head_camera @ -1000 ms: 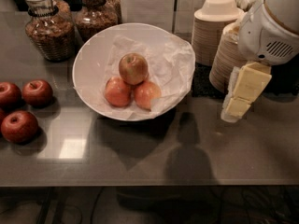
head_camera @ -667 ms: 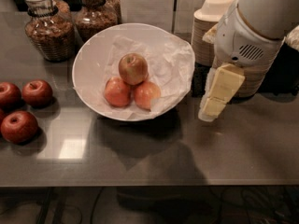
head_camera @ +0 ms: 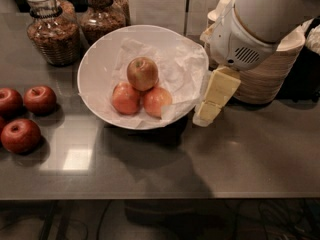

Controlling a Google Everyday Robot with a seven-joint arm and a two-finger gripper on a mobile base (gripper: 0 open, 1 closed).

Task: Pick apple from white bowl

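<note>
Item: round red-brown apple with a yellow-green tinge (head_camera: pixel 142 73), resting on two paler orange-pink apples (head_camera: pixel 125 98) in the wide white paper-lined bowl (head_camera: pixel 97 69) on the grey desk (head_camera: pixel 250 154).
Pincer (head_camera: pixel 205 115): pale yellow, hanging just outside the bowl's right rim. I cannot tell how far open it is, and I see nothing in it.
Bearing: the apple lies leftward in my view, across the rim.

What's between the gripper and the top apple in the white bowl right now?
Only the right rim of the white bowl and its crinkled paper. The gripper is just outside that rim, the apple inside, in the camera view.
</note>
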